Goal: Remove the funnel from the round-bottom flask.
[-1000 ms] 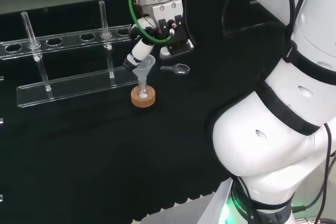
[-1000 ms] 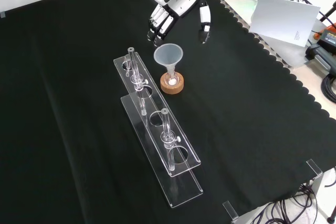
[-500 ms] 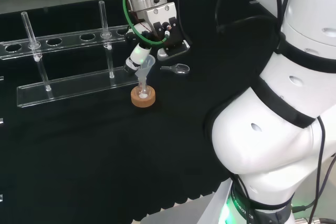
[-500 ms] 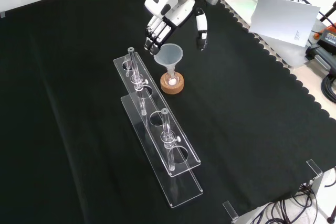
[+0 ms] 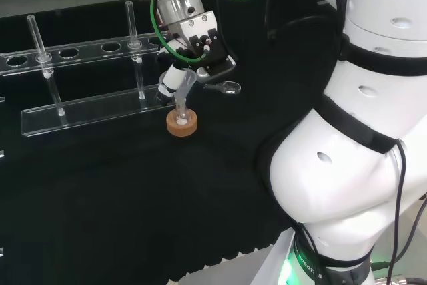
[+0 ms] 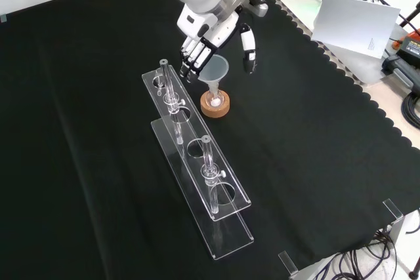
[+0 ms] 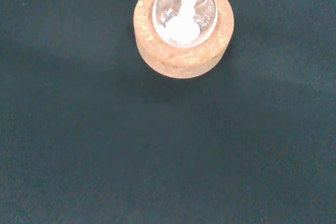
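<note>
In the front view, the nearest item on the desk (image 6: pixel 315 181) is a clear rack (image 6: pixel 197 162), which has two clear upright support posts and runs away from the camera toward the upper left. It is not part of the task and is not touched.

Just to the right of the rack's far section, a cork ring (image 6: pixel 214 104) is seated on the black cloth. The round-bottom flask (image 7: pixel 185 17) is held upright in this ring; the wrist view shows a small amount of white material at the bottom of its bulb. The funnel (image 6: pixel 211 71) is seated with its stem in the flask neck and its cone open upward. It is therefore not yet removed.

Directly behind and around the funnel cone, the robot hand (image 6: pixel 210 34) is positioned. Its fingers (image 6: pixel 191 62) are lowered at the cone's left side in the front view, and the thumb (image 6: pixel 248 50) is lowered at the right side, with a clear gap left between them. The digits are spread and only slightly bent. No closure on the funnel is visible, and contact with the rim cannot be confirmed.

Farther back in the head view, a small clear item (image 5: pixel 227 87) lies on the cloth, near the robot hand.

Progress is judged as follows: the approach is close to complete; the grasp, the lift clear of the flask neck and the set-down remain outstanding.
</note>
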